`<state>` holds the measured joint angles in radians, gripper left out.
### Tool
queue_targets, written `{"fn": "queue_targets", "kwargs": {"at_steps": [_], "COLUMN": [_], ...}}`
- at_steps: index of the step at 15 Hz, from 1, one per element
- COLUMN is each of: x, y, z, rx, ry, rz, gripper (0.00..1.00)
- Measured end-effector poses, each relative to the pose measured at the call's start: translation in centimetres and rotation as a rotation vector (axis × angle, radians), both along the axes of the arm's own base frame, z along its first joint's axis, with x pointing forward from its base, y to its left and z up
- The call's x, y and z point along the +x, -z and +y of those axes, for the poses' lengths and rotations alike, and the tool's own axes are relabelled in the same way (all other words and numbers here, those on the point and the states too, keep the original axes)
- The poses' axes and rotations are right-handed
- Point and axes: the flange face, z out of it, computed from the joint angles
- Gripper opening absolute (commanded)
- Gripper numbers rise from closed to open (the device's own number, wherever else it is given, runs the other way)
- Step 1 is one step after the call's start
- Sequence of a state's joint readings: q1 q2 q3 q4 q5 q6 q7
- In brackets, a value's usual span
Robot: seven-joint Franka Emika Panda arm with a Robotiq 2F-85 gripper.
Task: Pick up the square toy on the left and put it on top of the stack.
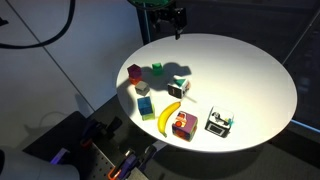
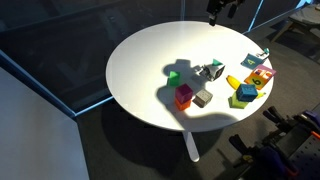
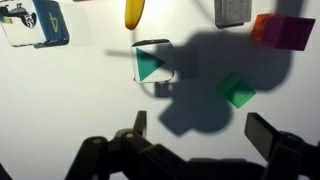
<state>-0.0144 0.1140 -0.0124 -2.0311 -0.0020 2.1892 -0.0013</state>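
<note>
The square toy [image 3: 150,63], a dark cube with a white face and a green triangle, sits near the middle of the round white table [image 1: 250,70]. It shows in both exterior views [image 1: 180,88] [image 2: 210,71]. The stack [image 1: 134,71] of red blocks with a pinkish top stands near the table's edge; it also shows in an exterior view [image 2: 184,96] and in the wrist view [image 3: 282,30]. My gripper [image 1: 172,20] [image 2: 222,10] hangs high above the table, open and empty. In the wrist view its fingers [image 3: 205,130] frame bare table below the toy.
A plain green cube [image 3: 238,92] [image 1: 158,69] lies between toy and stack. A grey cube [image 1: 142,90], a blue cube [image 1: 147,107], a banana [image 1: 168,118], a multicoloured cube [image 1: 182,125] and a white-framed black cube [image 1: 219,122] lie near the table's edge.
</note>
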Motion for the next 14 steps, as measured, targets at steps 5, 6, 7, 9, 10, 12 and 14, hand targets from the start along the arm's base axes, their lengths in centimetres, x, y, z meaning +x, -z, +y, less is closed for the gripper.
{"fn": "queue_targets", "kwargs": {"at_steps": [5,6,7,9,10,12,14], "x": [0.0,0.0,-0.1,-0.2,-0.3,-0.3,-0.3], "y": [0.0,0.2,0.5,1.6,2.4,4.2,5.9], "z": [0.0,0.0,0.0,-0.3,-0.6,-1.4,-2.2], "rx": [0.000,0.000,0.000,0.000,-0.001,-0.002,-0.004], "ry": [0.000,0.000,0.000,0.006,0.011,0.024,0.038], "rz": [0.001,0.003,0.005,0.016,0.023,0.028,0.028], "gripper": [1.00,1.00,1.00,1.00,1.00,1.00,1.00]}}
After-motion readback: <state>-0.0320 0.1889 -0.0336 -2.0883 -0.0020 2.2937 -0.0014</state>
